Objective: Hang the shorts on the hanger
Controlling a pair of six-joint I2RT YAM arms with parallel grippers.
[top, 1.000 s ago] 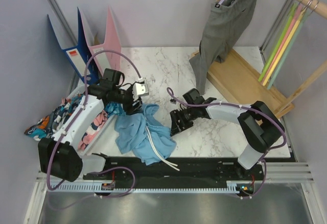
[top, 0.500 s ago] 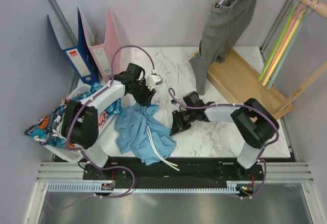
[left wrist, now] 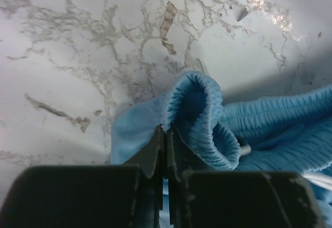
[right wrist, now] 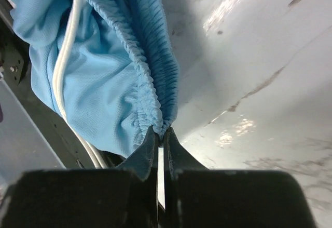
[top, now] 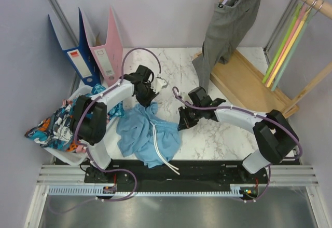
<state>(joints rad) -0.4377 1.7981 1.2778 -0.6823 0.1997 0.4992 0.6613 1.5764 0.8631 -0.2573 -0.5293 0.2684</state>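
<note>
Top view: the light blue shorts (top: 147, 136) lie crumpled on the marble-patterned tabletop (top: 228, 134), close to its near edge, their white drawstring (top: 162, 154) trailing toward the arms' bases. The left gripper (top: 147, 101) bears down on the far edge of the fabric and the right gripper (top: 182, 122) on its right edge. The lime hanger (top: 280, 49) hangs well apart, on a wooden rail at the far right beside pink and yellow ones, near a grey garment (top: 225, 30).

Left wrist view: the left gripper (left wrist: 165, 134) is pinched tight on a fold of the shorts (left wrist: 275, 119) beside the ribbed elastic waistband (left wrist: 199, 103), which curls up into a soft loop above the veined tabletop (left wrist: 78, 41).

Right wrist view: the right gripper (right wrist: 161, 134) is likewise clamped flat on the gathered waistband (right wrist: 142, 77), with fine mesh-like cloth bunching to the left and the drawstring (right wrist: 65, 67) running down alongside it.

The shorts look light, limp and liable to sag or slide. The thicker, ridged waistband is likely the surest place to hold, with the two grips spread apart so that the waist stretches out for the thin, stiff plastic hanger.
</note>
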